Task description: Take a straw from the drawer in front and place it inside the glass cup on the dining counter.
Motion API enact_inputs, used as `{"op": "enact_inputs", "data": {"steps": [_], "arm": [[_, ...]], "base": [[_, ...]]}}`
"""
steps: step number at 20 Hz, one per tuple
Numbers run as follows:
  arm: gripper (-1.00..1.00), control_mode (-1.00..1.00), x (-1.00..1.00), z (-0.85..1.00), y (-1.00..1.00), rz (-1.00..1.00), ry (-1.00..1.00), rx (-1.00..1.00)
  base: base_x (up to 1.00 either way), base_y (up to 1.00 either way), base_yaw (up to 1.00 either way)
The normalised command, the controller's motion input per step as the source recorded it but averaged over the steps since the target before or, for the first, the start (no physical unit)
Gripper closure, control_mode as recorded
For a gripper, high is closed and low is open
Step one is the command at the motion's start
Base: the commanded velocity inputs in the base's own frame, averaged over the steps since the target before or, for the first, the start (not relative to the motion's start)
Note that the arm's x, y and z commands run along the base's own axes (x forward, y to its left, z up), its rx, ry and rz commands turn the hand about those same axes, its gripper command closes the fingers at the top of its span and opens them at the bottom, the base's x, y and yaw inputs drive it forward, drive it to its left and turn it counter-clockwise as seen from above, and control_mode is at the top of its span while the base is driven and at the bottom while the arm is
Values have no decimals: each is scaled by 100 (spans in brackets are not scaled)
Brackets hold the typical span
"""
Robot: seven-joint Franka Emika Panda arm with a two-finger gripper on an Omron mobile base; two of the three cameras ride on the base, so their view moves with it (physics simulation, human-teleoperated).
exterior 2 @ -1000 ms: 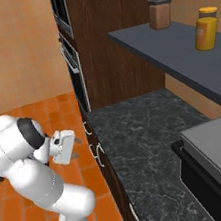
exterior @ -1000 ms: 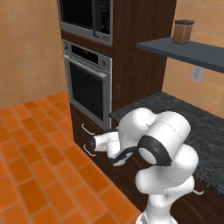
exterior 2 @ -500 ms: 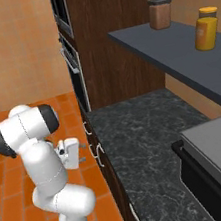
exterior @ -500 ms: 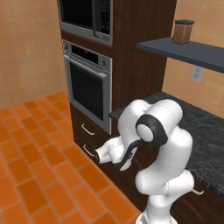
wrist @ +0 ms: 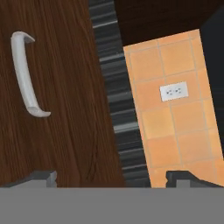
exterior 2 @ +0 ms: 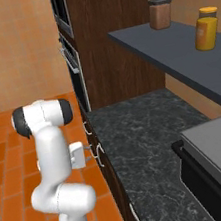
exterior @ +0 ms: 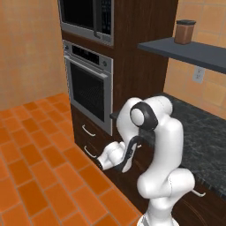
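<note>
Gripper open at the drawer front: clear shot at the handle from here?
Probably yes. The gripper faces the closed drawer with jaws wide, nothing between; the handle sits off to one side, so it needs a sideways shift.

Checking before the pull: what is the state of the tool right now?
Tool: open, holding nothing, not yet on the drawer handle.

base views flank arm, hand view close—drawer [wrist: 65,100]

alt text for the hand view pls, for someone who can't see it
The gripper, open with its two dark fingertips far apart at the bottom, faces a dark-brown wooden drawer front with a curved silver handle at upper left. To the right run the dark speckled worktop edge and an orange tiled wall with a white outlet.
</note>
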Motion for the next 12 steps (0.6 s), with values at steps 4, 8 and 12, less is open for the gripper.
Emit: {"op": "enact_inputs", "data": {"steps": [4,8,12], "arm": [[-100,-100,44,-29,-1,-1,-8,-5],[-100,-100,46,-23,-7,0,-4,-2],[-100,-100,50,-21,-15,0,0,0]], "base": [[0,0,0],[0,0,0],[0,0,0]]}}
